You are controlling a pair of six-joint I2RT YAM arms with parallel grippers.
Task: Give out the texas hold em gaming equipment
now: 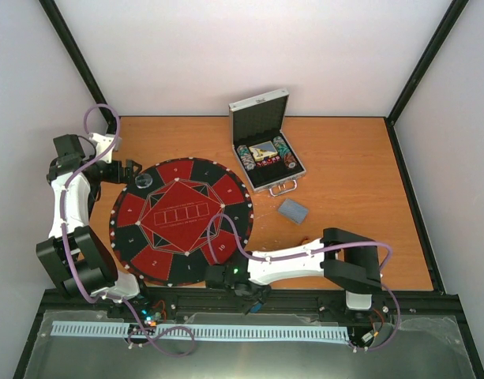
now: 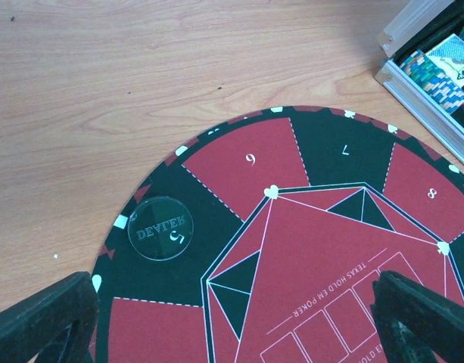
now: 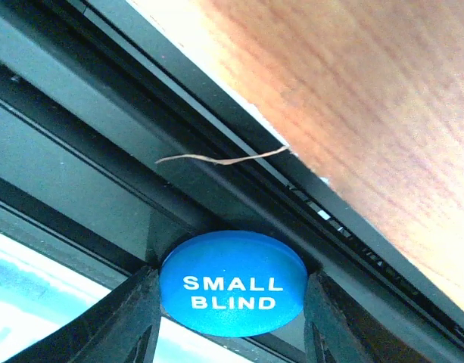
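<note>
A blue disc marked SMALL BLIND (image 3: 232,283) sits between the two fingers of my right gripper (image 3: 230,291), which is shut on it. That gripper (image 1: 215,276) hangs at the table's near edge, just off the mat's lower rim. A clear disc marked DEALER (image 2: 161,228) lies flat on the black outer ring of the mat, also seen as the clear disc (image 1: 144,181) from above. My left gripper (image 2: 232,325) stands wide open over the mat, to the left of this disc, with nothing between its fingers. Poker chips (image 1: 245,155) fill the open case. A grey-blue deck of cards (image 1: 293,210) lies on the table.
The round red-and-black mat (image 1: 181,221) covers the table's left half. The open silver case (image 1: 265,118) stands at the back centre, its corner showing as the case (image 2: 413,76) in the left wrist view. A black frame rail (image 3: 141,136) runs below the wooden table edge (image 3: 368,98).
</note>
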